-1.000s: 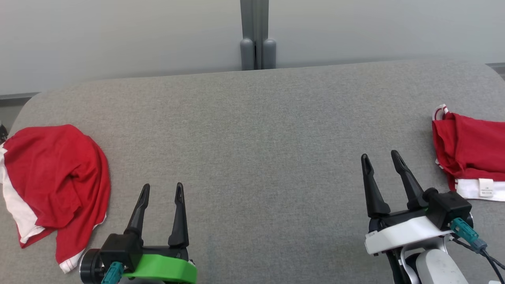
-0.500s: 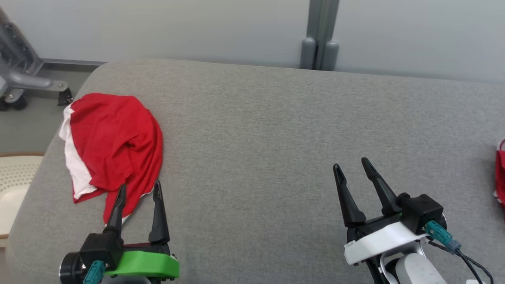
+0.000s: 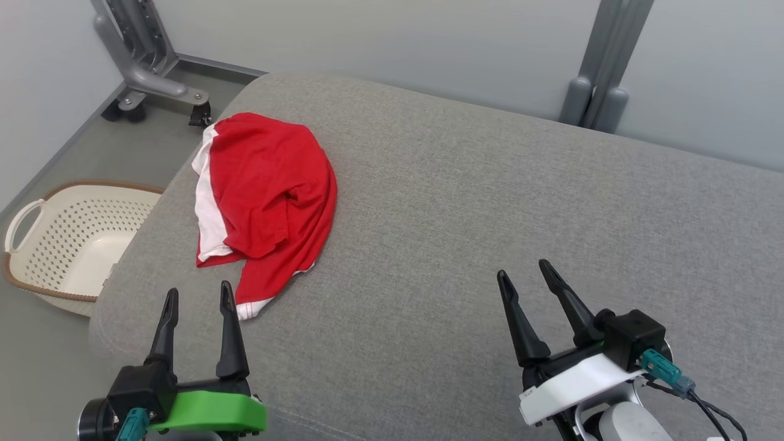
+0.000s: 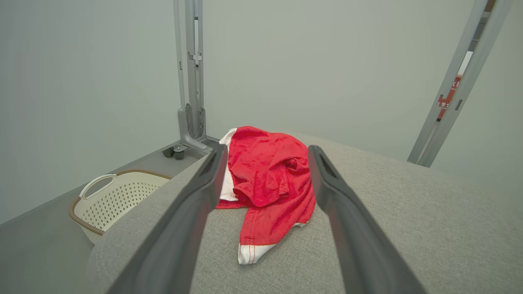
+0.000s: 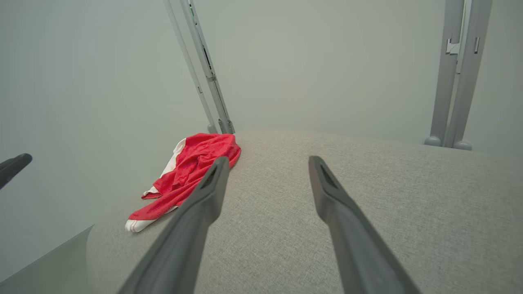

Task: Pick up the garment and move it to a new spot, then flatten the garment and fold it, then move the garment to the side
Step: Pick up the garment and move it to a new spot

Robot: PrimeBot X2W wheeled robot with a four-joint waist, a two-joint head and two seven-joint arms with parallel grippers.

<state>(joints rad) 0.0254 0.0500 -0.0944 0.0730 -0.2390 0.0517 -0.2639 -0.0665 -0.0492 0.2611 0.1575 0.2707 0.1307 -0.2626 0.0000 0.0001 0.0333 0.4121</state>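
Garment (image 3: 269, 184), crumpled red-and-white cloth, lies on woven grey cushion (image 3: 459, 202); left gripper (image 3: 198, 289) and right gripper (image 3: 522, 268) gape

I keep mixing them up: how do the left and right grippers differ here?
The left gripper sits on a bright green mount, the right gripper on a white one. The left points at the crumpled red and white garment close ahead; the right is over the grey fabric surface, away from it. Both are open and empty.
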